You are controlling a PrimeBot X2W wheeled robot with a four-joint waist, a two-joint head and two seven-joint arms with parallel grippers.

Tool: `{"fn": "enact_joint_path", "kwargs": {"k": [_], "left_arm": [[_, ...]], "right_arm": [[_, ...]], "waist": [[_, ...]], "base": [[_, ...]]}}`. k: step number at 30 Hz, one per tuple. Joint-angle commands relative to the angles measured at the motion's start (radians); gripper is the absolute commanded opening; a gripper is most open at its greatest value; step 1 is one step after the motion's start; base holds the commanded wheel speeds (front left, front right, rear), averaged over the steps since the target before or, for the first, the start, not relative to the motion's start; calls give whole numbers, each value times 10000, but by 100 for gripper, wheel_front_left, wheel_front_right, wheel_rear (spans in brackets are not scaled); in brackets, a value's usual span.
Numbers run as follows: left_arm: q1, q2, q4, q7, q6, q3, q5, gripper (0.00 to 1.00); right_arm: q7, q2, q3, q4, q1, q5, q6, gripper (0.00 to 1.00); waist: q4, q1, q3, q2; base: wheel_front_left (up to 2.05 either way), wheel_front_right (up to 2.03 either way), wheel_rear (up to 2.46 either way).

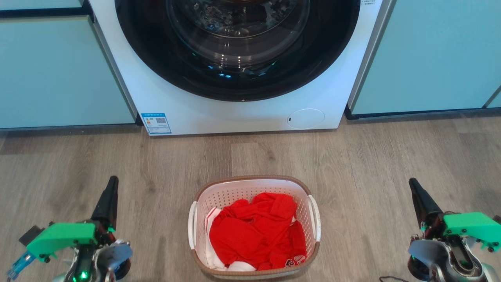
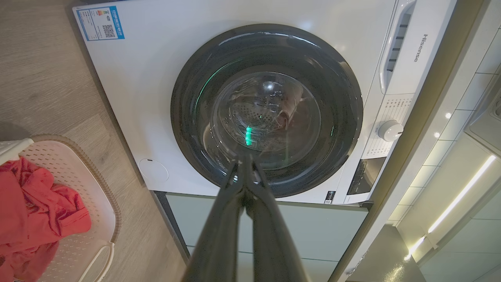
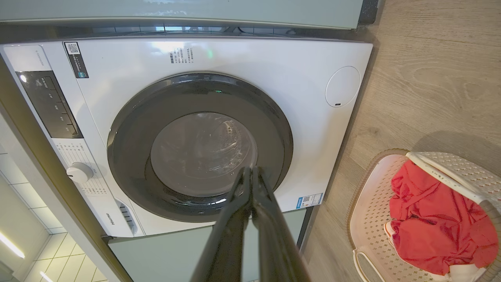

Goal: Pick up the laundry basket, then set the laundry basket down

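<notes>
The laundry basket (image 1: 238, 188), white with perforated walls and a brown rim, stands on the wood floor between my two arms, with red clothes inside. It also shows at the lower left as the basket (image 2: 88, 203) and at the lower right as the basket (image 3: 372, 203). My left gripper (image 1: 112, 181) hovers well left of it, shut and empty, its fingertips meeting as the left gripper (image 2: 244, 160). My right gripper (image 1: 413, 183) sits well right of it, also shut with nothing held, seen as the right gripper (image 3: 250, 170).
A large white washing machine (image 1: 188, 105) with a dark round door stands right behind the basket, flanked by pale green cabinets (image 1: 58, 70). Bare wood floor (image 1: 372, 164) lies on both sides of the basket.
</notes>
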Motion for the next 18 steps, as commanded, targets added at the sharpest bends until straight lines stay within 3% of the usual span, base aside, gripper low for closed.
{"fn": "enact_joint_path", "kwargs": {"k": [1,18], "left_arm": [[-597,43,-296,82,-67,376,99,0],[-597,42,-296,83,-67,376,100,0]], "right_arm": [[81,-76,167,-307,-489,-104,-13,0],[82,-75,165,-307,-489,-105,-13,0]], "waist": [[0,0,0,0],[0,0,0,0]], "base": [[0,0,0],[0,0,0]]}}
